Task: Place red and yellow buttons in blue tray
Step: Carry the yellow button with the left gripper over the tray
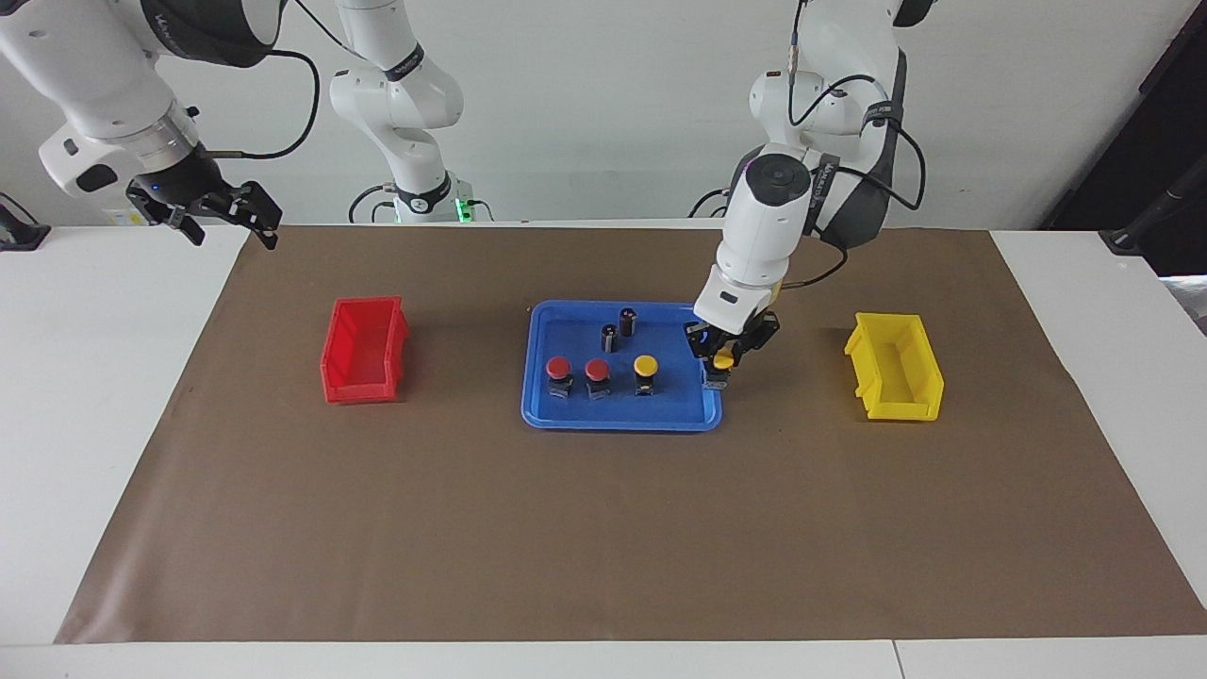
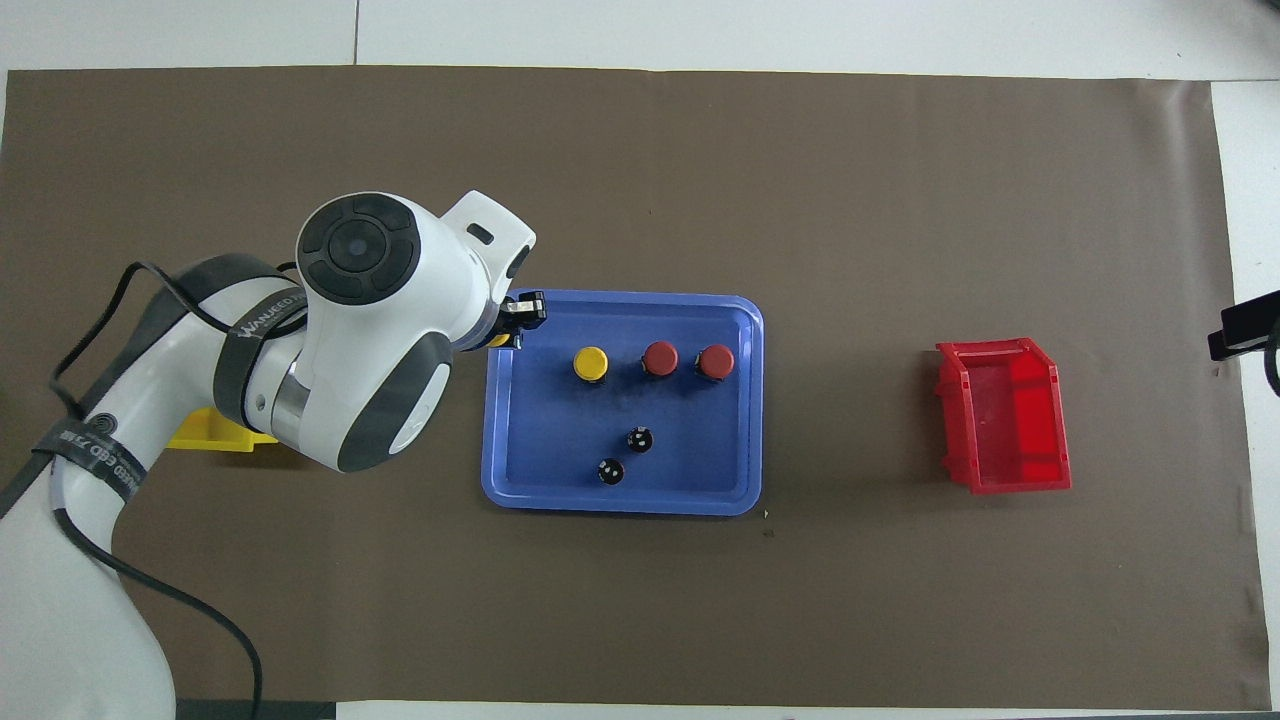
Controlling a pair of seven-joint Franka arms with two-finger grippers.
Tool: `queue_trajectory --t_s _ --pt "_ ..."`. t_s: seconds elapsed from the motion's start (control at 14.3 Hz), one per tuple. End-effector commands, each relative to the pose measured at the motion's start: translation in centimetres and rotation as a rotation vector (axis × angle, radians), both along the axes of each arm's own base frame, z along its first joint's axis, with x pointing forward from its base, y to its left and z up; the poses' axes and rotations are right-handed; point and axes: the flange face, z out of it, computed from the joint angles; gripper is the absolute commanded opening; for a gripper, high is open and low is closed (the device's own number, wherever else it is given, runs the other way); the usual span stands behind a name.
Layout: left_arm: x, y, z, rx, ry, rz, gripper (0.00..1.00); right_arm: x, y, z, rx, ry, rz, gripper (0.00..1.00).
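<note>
The blue tray (image 1: 613, 422) (image 2: 620, 505) lies mid-table. In it stand two red buttons (image 1: 558, 368) (image 1: 597, 370) (image 2: 660, 357) (image 2: 715, 362) and one yellow button (image 1: 645, 365) (image 2: 591, 363) in a row. My left gripper (image 1: 721, 366) is shut on the second yellow button (image 1: 723, 360), held low over the tray's rim at the left arm's end. In the overhead view the arm hides most of this, and only a fingertip (image 2: 522, 312) shows. My right gripper (image 1: 226, 217) waits open and empty, raised over the table at the right arm's end.
Two small dark cylinders (image 1: 628, 321) (image 1: 609, 337) (image 2: 640, 439) (image 2: 610, 471) stand in the tray, nearer to the robots than the buttons. A red bin (image 1: 363, 349) (image 2: 1005, 415) sits toward the right arm's end, a yellow bin (image 1: 894, 366) (image 2: 215, 432) toward the left arm's end.
</note>
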Motion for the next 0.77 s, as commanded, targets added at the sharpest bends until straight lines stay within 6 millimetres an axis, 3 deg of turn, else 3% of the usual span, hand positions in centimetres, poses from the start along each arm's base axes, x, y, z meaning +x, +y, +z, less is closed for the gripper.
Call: queue_trajectory --t_s 0.0,0.28,0.7 --pt "-0.3 -0.1 -0.4 -0.010 0.004 0.004 0.01 -0.5 0.4 0.1 0.005 -0.005 0.013 1.00" --pt "-1.8 0.5 -3.0 0.016 0.042 -0.007 0.01 -0.5 0.8 0.1 0.002 -0.005 0.022 1.00" --pt "-2.7 -1.7 -4.1 -0.019 0.027 -0.015 0.01 -0.4 0.9 0.1 0.004 -0.002 0.026 1.00"
